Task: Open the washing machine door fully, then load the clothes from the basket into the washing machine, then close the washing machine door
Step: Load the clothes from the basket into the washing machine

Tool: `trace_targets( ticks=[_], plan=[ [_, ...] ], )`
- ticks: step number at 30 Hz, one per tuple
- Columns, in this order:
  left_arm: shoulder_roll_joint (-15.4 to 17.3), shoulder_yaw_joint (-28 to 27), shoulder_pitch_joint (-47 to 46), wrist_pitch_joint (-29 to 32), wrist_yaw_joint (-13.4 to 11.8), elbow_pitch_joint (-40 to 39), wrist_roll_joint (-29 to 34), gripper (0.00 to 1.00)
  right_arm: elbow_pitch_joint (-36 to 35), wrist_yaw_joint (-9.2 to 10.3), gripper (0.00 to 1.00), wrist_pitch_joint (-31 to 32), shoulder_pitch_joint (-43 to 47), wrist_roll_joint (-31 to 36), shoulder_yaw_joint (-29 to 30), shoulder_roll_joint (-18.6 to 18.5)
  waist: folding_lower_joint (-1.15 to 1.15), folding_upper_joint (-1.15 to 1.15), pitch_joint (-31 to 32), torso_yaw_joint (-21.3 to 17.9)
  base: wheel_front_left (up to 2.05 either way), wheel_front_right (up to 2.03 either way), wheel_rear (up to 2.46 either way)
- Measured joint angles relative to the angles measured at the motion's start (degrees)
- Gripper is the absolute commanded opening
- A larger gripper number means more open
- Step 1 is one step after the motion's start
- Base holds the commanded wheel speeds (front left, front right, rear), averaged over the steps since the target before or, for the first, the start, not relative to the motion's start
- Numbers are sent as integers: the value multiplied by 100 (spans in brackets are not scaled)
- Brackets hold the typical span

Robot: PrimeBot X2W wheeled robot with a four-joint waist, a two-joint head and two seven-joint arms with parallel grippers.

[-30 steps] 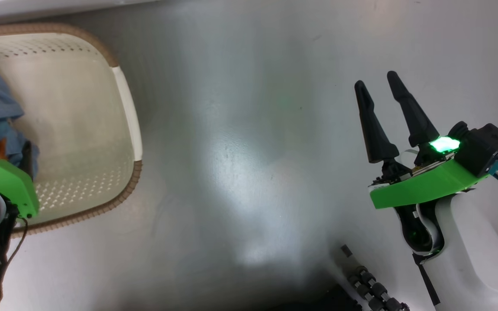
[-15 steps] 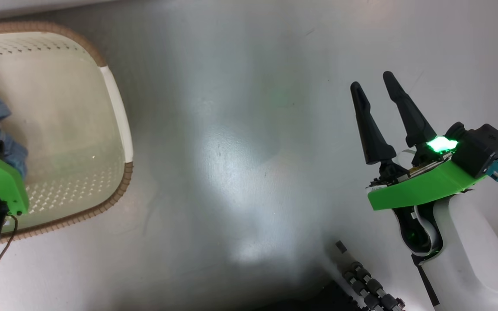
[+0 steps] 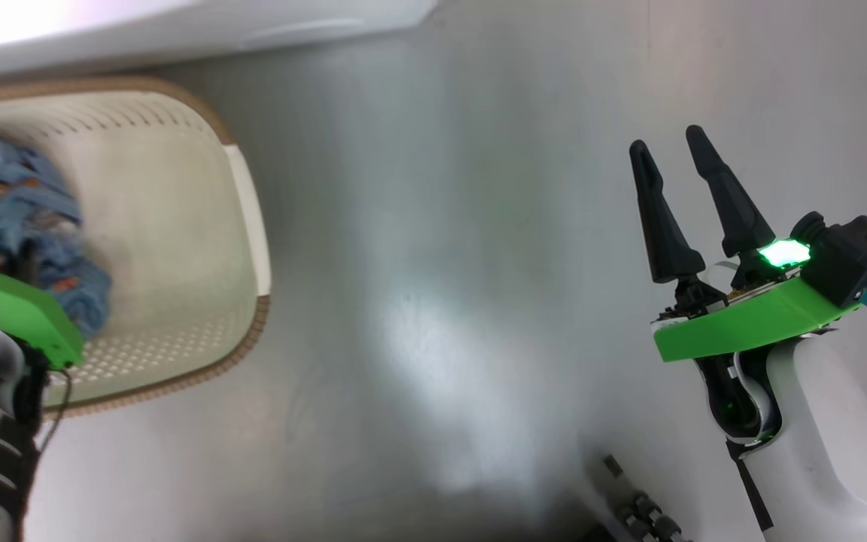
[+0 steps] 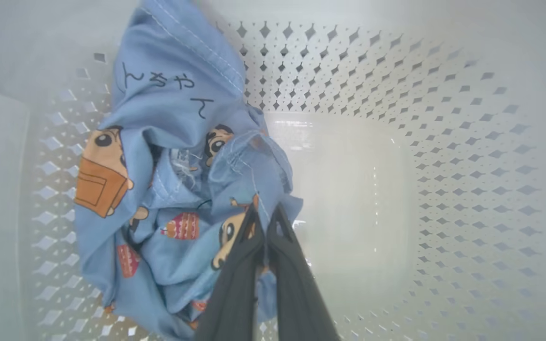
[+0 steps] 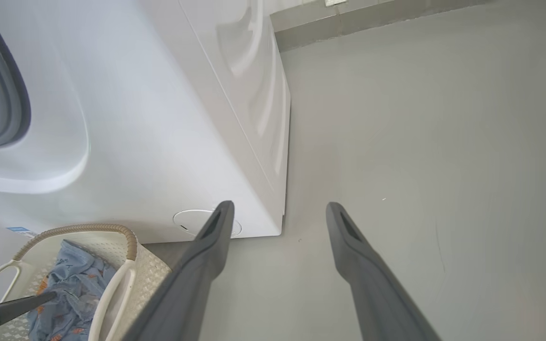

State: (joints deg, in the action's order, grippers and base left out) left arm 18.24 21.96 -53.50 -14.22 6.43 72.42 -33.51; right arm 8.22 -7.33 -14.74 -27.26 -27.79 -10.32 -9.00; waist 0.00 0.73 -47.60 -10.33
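Loading step: left tool pinches light-blue cartoon-print cloth garment inside cream perforated plastic basket, right tool spread; next, lift it clear.

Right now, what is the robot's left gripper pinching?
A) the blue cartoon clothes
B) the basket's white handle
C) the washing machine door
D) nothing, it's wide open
A: the left wrist view shows the left gripper with its fingers pressed together on the clothes inside the basket.
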Motion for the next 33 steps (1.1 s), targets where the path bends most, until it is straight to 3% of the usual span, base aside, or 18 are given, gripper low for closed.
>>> trace_targets(
  ticks=[8,19,33],
  plan=[
    [-132,-575,782,-19,45,-1184,19,0,158,0,100,1,239,-2,67,-93,0,0,673,199,0,0,0],
    [-470,-1407,1994,-41,91,-2521,635,0,354,0,100,1,879,-90,138,-246,0,0,1788,433,0,0,0],
    [-569,-1915,3551,-40,97,-4308,1184,0,408,0,100,1,1602,-112,302,-382,0,0,3001,557,0,0,0]
  ],
)
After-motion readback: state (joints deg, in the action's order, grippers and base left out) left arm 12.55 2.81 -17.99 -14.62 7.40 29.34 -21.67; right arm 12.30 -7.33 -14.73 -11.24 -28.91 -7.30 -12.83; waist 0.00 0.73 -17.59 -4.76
